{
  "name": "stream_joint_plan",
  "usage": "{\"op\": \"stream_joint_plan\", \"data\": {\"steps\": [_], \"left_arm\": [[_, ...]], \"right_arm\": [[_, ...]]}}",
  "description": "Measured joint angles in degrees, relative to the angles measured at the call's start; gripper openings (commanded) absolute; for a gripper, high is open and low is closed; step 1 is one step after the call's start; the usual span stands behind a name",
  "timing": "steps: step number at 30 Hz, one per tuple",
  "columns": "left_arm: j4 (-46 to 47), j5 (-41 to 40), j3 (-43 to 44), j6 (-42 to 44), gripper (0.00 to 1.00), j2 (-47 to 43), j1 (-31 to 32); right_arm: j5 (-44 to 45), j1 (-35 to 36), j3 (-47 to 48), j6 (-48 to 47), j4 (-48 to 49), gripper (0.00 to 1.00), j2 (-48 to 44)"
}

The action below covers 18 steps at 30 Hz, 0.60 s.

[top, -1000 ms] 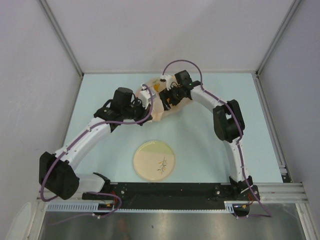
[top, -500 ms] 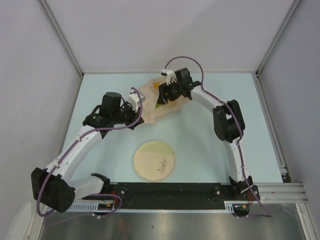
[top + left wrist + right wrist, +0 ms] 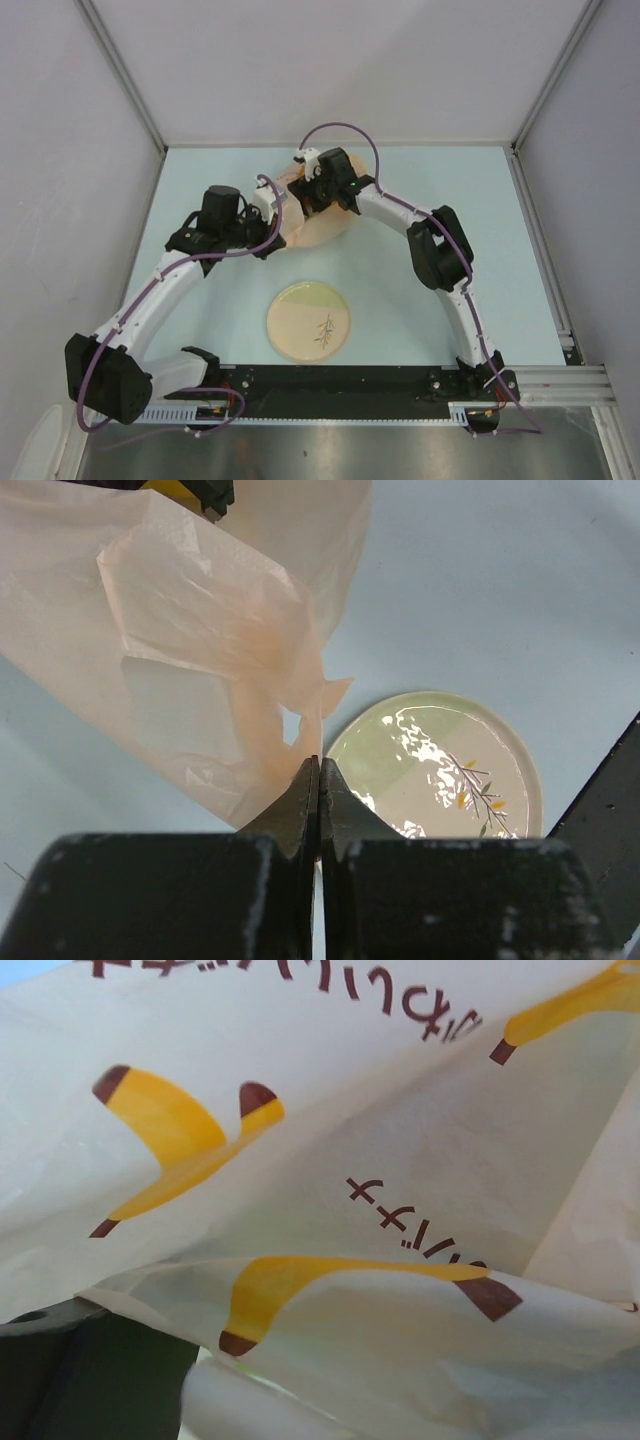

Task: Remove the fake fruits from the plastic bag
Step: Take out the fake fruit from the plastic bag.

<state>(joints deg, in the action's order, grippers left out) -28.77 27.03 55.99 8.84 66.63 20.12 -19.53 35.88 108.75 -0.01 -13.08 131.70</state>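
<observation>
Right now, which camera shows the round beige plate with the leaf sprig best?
Top external view: the round beige plate lies whole, unobstructed, near the arm bases. Left wrist view: its near edge hides behind the shut left claw. Right wrist view: only the thin printed plastic bag, no plate.

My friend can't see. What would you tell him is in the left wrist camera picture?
The left gripper, shut, pinches an edge of the thin peach-pink plastic bag, which spreads crinkly up and to the left. Behind it, lower right, a round plate with a leafy sprig lies on the pale blue table.
</observation>
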Motion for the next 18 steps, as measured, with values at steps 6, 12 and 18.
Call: {"op": "stream_joint_plan", "data": {"steps": [6, 12, 18], "left_arm": [[0.5, 0.2, 0.0, -0.3, 0.00, 0.0, -0.1], [0.5, 0.2, 0.0, -0.3, 0.00, 0.0, -0.1], [0.9, 0.2, 0.0, -0.4, 0.00, 0.2, -0.1]], "right_arm": [[1.9, 0.7, 0.0, 0.0, 0.0, 0.98, 1.4], [0.3, 0.8, 0.0, 0.3, -1.1, 0.74, 5.0], [-0.5, 0.2, 0.2, 1.0, -1.1, 0.48, 4.8]]}}
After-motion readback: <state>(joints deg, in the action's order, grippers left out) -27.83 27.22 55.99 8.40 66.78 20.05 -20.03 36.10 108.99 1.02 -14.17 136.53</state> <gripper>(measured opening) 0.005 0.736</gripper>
